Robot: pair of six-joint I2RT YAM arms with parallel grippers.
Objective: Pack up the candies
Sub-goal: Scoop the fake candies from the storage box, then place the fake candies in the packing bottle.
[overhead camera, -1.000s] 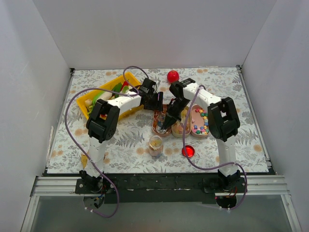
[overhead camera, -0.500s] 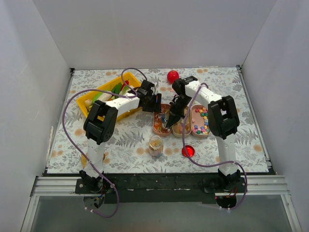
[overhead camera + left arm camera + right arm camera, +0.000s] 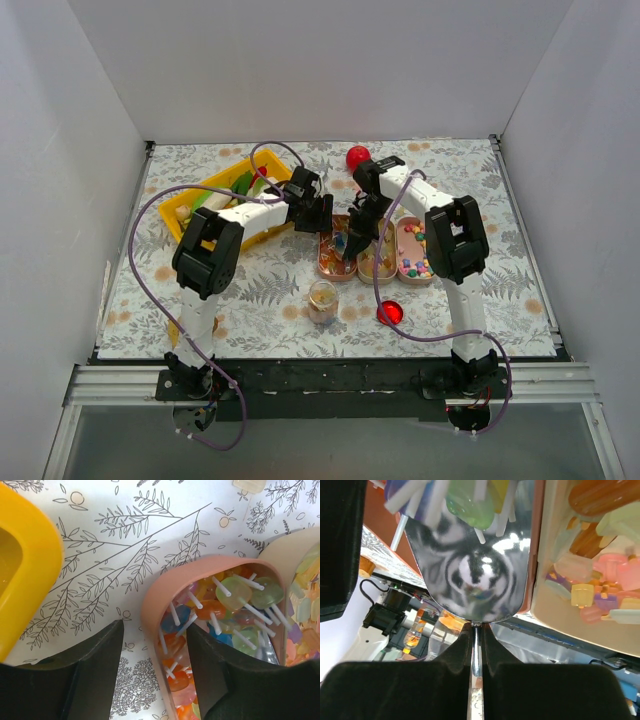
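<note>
Pinches the spoon [image 3: 475, 570] by its handle in the right claw [image 3: 476, 640], bowl sunk among the candies [image 3: 235, 592] straight ahead in the pink dish [image 3: 150, 605]; brackets that dish's wall with the half-wide left claw [image 3: 155, 630]

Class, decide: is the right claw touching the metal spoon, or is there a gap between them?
Touching. The right wrist view shows the right claw shut on the thin handle of the metal spoon, with a finger pressed against each side.

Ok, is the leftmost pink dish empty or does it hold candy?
Not empty: the dish holds many coloured lollipops with white sticks, piled across it.
</note>
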